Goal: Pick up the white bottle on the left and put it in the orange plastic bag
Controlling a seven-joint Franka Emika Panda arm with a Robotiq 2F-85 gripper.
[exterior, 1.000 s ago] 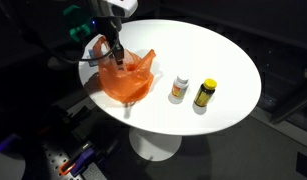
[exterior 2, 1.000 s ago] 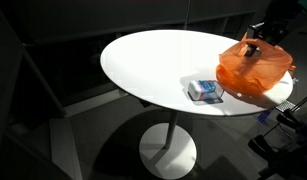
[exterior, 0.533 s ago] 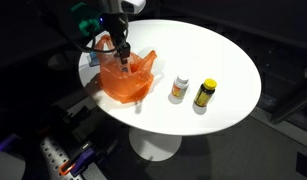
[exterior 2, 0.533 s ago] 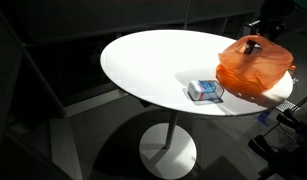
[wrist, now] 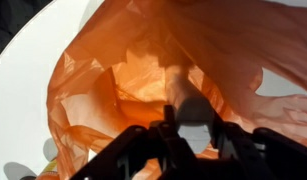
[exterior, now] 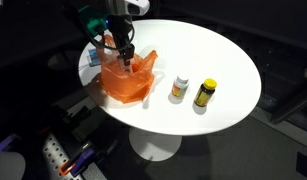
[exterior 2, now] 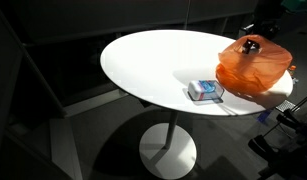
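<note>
My gripper [exterior: 124, 47] hangs over the open mouth of the orange plastic bag [exterior: 128, 78], which stands near the table edge. It also shows in an exterior view [exterior 2: 255, 42] above the bag [exterior 2: 255, 68]. In the wrist view the gripper [wrist: 191, 120] is shut on a white bottle [wrist: 192, 106] with a greyish top. The bottle is held between the dark fingers, right above the bag's crumpled orange inside [wrist: 133, 80].
A white bottle with an orange label [exterior: 179, 88] and a yellow bottle [exterior: 204, 94] stand to the right of the bag on the round white table [exterior: 213, 50]. A blue and white packet [exterior 2: 204, 91] lies beside the bag. The table edge is close behind the bag.
The gripper has shifted slightly up and across the bag's mouth, still holding the bottle. The bag and the other items have not moved.
</note>
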